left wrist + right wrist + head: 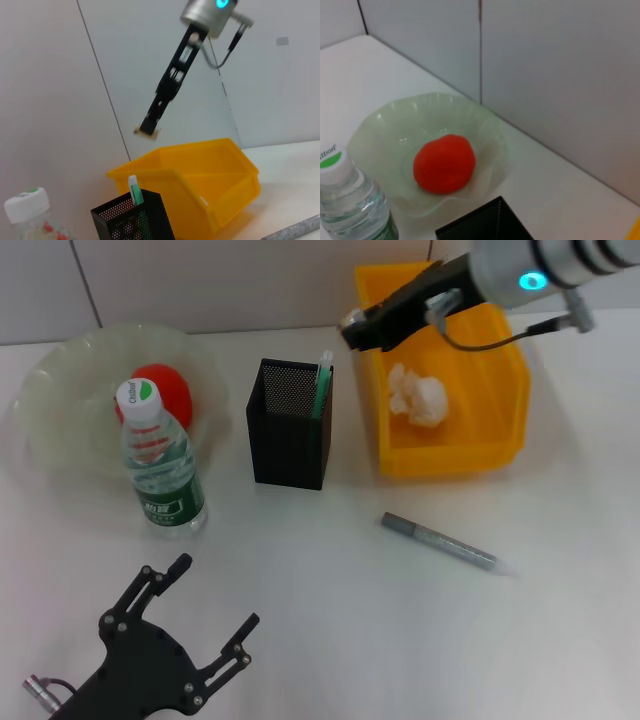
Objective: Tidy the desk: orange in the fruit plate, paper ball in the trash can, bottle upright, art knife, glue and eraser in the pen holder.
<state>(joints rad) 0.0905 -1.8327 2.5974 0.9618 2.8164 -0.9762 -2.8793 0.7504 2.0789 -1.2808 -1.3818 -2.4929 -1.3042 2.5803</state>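
My right gripper (352, 332) hangs in the air between the black mesh pen holder (290, 430) and the yellow trash can (450, 455), shut on the small beige eraser (150, 132). A green-and-white stick (322, 385) stands inside the pen holder. The paper ball (420, 395) lies in the trash can. The orange (172, 390) rests in the pale-green fruit plate (60, 410). In front of the plate the bottle (160, 470) stands upright. A grey pen-shaped art knife (445, 543) lies on the table. Low at the front left, my left gripper (215, 595) is open and holds nothing.
White table with a pale wall behind it. The trash can's near wall (200, 200) rises just beside the pen holder (130, 222). Bare table stretches between my left gripper and the art knife.
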